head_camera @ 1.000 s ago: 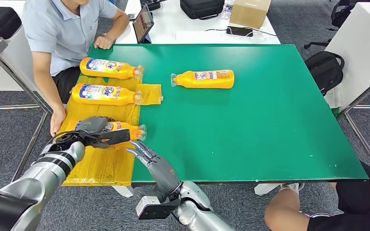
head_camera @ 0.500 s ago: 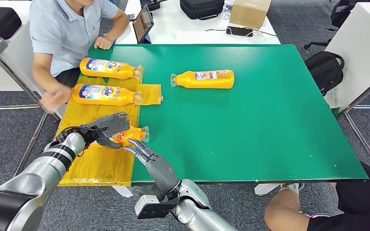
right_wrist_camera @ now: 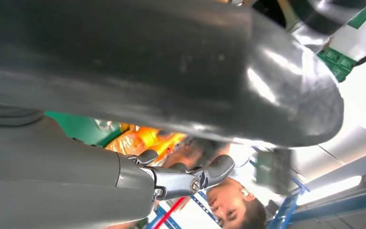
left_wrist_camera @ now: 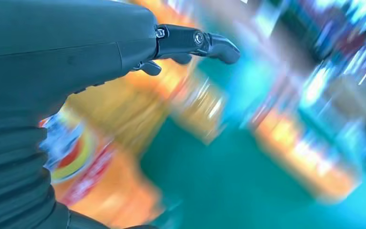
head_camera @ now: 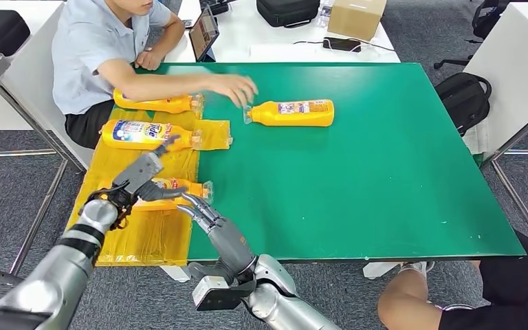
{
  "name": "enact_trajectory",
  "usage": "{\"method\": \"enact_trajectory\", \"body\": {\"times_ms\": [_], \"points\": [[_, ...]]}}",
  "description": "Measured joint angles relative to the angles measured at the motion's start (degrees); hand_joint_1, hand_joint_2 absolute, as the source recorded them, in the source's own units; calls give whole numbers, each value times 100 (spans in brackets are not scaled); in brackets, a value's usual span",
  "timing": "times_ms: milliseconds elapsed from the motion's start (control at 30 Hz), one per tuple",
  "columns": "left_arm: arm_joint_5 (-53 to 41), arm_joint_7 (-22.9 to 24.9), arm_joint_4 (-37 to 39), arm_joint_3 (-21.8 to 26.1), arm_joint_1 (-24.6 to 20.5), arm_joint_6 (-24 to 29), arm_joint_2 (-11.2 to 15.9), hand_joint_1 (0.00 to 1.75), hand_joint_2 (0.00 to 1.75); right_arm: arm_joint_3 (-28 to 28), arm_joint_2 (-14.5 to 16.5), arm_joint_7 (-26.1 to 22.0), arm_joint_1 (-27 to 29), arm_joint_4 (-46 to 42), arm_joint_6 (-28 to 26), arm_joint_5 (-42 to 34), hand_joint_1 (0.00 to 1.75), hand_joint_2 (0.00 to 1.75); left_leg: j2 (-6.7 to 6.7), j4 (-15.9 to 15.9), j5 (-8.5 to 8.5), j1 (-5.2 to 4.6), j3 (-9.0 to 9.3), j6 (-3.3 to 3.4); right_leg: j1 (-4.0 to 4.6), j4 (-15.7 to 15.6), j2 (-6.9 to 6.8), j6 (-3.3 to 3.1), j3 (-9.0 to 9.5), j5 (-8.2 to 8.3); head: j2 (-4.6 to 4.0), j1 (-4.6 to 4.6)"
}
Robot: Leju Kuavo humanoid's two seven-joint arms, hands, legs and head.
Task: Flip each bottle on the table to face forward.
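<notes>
Several orange bottles lie on their sides. The nearest bottle [head_camera: 179, 187] rests on the yellow mat [head_camera: 144, 230], its cap toward the green table [head_camera: 357, 179]. My left hand [head_camera: 141, 176] is rising quickly, well above it, with fingers spread and holds nothing; in the blurred left wrist view that hand [left_wrist_camera: 76, 62] is above the bottle [left_wrist_camera: 90, 181]. My right hand [head_camera: 210, 220] is held well above the cap, fingers apart and empty. Two more bottles [head_camera: 148, 133] [head_camera: 158, 104] lie farther along the mat. A fourth bottle [head_camera: 295, 112] lies on the bare green top.
A seated person at the far left stretches a hand [head_camera: 237, 88] over the table to the cap of the fourth bottle, the arm crossing the farthest mat bottle. Another person's knees [head_camera: 454, 295] are at the near right corner. A tablet [head_camera: 204, 32] stands behind the table.
My left hand has let go of the nearest bottle and opened above it. The person's arm has swung across the table toward the fourth bottle. My right hand has barely moved.
</notes>
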Motion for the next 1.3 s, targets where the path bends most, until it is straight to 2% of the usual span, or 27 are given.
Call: {"method": "enact_trajectory", "body": {"times_ms": [100, 233, 333, 433, 567, 700, 800, 967, 1133, 1300], "points": [[749, 68, -1221, 167, 609, 667, -326, 0, 175, 3, -52, 0, 54, -133, -183, 94, 0, 175, -1, 0, -2, -3, -7, 0, -3, -2, -2, 1, -3, -1, 0, 1], [1742, 98, -2404, 291, 1242, 937, -766, 0, 175, 3, -137, 0, 194, -416, -383, 141, 0, 175, 0, 0, -6, -5, -11, 1, -5, -3, -1, 1, -7, -1, 0, 1], [2228, 5, -2918, 346, 1589, 939, -932, 0, 175, -17, -207, 19, 321, -600, -567, 462, 0, 175, 1, 0, -7, -4, -10, 1, -4, -4, 1, 1, -9, -1, 0, -1], [2577, -127, -3454, 449, 2038, 927, -1039, 0, 175, -227, -355, 396, 587, -848, -943, 1612, 0, 175, 1, 0, -7, -2, -9, 1, -1, -4, 0, 0, -9, -2, 0, -3], [2631, -244, -4238, 650, 2726, 1134, -1200, 0, 175, -942, -727, 1415, 1122, -1493, -1158, 3318, 0, 175, -3, 0, -9, -5, -14, 3, -5, -6, -3, 0, -9, -5, 0, -2], [2519, -310, -4801, 826, 3274, 1333, -1343, 0, 175, -1908, -1073, 1786, 1609, -2139, -1043, 3989, 0, 175, -3, 0, -16, -15, -20, 12, -13, -10, -4, 1, -10, -5, 0, 1], [2501, -313, -5001, 893, 3421, 1356, -1406, 0, 175, -2300, -1187, 1816, 1776, -2408, -1008, 4067, 0, 175, -3, 0, -17, -16, -18, 14, -14, -11, -4, 2, -10, -4, 0, -1], [2501, -314, -5137, 932, 3494, 1361, -1468, 0, 175, -2555, -1251, 1842, 1888, -2609, -988, 4139, 0, 175, -2, 0, -14, -11, -12, 13, -9, -9, -3, 2, -9, -2, 0, -3], [2481, -306, -5196, 970, 3554, 1379, -1506, 0, 175, -2874, -1345, 2150, 1919, -2690, -1006, 4449, 0, 175, -2, 0, -13, -11, -12, 13, -11, -8, -4, 2, -5, -3, 0, -2], [2391, -194, -5218, 997, 3597, 1331, -1512, 0, 175, -3325, -1426, 2485, 1800, -2624, -693, 4665, 0, 175, -1, 0, -14, -16, -14, 15, -14, -9, -4, 3, -6, -2, 0, -2]]}}
